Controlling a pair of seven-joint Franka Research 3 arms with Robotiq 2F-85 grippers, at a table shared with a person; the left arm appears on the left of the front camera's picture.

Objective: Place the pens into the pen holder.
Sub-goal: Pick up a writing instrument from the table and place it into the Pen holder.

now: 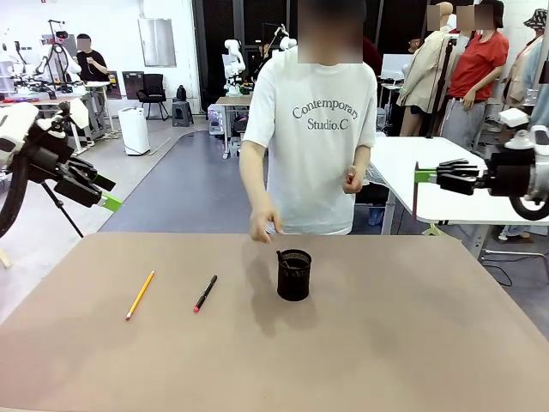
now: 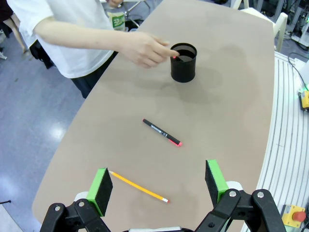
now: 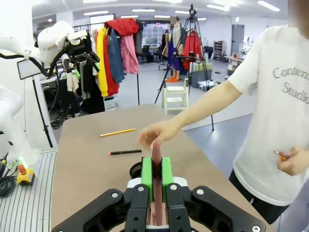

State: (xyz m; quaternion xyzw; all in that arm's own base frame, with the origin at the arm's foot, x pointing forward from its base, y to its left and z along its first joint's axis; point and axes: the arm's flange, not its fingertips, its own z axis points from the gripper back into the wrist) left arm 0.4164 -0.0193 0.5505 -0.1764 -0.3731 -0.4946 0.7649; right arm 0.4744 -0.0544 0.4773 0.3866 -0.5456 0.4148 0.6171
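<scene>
The black mesh pen holder (image 1: 293, 275) (image 2: 183, 63) stands mid-table, and the person's hand (image 1: 262, 227) (image 2: 149, 48) rests at its rim. To its left lie a black pen with a red end (image 1: 205, 293) (image 2: 161, 133) (image 3: 125, 152) and a yellow pencil (image 1: 140, 294) (image 2: 138, 186) (image 3: 118, 132). My left gripper (image 1: 107, 193) (image 2: 158, 180) hangs open, high above the table's left edge and over the pencil. My right gripper (image 1: 419, 176) (image 3: 157, 166) is raised at the far right, shut on a dark reddish-brown pen (image 1: 415, 202) (image 3: 157, 150). That gripper partly hides the holder (image 3: 136, 169) in the right wrist view.
The person stands at the far side of the brown table (image 1: 412, 343), and their other hand (image 1: 352, 182) (image 3: 289, 162) holds a small reddish thing at waist height. A white table (image 1: 429, 172) stands behind my right gripper.
</scene>
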